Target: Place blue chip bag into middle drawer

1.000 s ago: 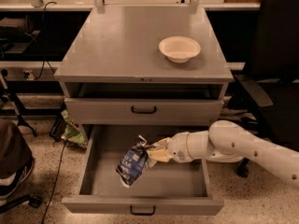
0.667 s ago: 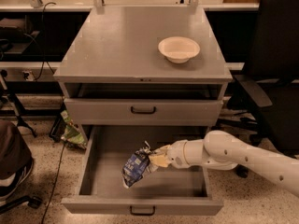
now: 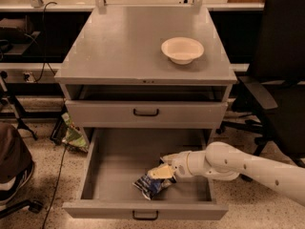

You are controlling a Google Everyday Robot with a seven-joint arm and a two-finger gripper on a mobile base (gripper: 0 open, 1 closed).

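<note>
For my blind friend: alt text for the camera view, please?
A white robot arm reaches into the open middle drawer of a grey cabinet, its gripper touching a blue chip bag inside it. A cream bowl sits on top.

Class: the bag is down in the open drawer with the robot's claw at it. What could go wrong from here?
1. The claw sits inside the middle drawer, right at the top of the blue chip bag. If the crumpled foil clings, lifting away might drag the bag out again.
2. The arm comes in over the drawer's right wall, so a careless withdrawal might knock it.
</note>
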